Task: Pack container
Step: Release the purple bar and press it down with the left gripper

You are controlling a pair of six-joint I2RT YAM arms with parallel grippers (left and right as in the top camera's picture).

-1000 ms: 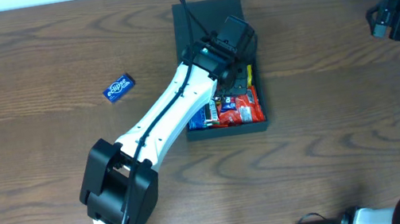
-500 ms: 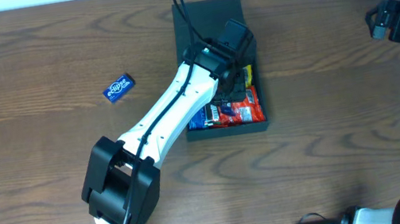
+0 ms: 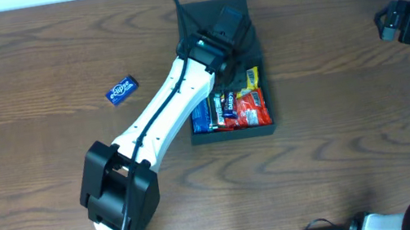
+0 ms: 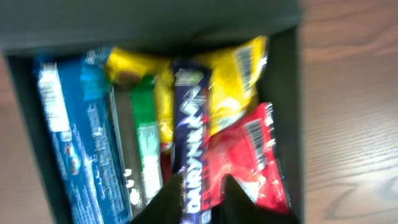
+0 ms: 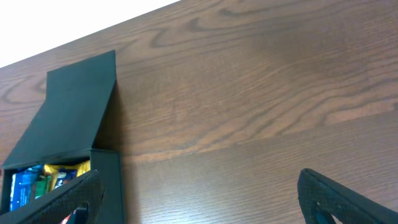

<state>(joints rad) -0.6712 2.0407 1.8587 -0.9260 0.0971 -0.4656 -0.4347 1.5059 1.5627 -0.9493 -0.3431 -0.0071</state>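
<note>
The container (image 3: 233,134) is a dark open box in the middle of the table, with its flap lid (image 3: 197,13) open behind it. It holds several snack packets. A purple chocolate bar (image 4: 193,143) lies between a green packet and a red packet (image 4: 252,162), with a yellow packet (image 4: 239,74) behind and a blue one (image 4: 74,137) at the left. My left gripper (image 4: 202,193) hovers over the box's back part (image 3: 238,50), slightly open, with the purple bar lying below the gap. My right gripper (image 5: 199,199) is wide open and empty at the far right (image 3: 386,20).
A small blue snack packet (image 3: 122,89) lies alone on the wooden table, left of the box. The right wrist view shows the box wall (image 5: 106,180) and the raised lid (image 5: 74,112) at its left edge.
My left gripper has pulled back and up from the box's front part toward the lid. The purple bar now lies uncovered among the packets. The right arm has not moved.
</note>
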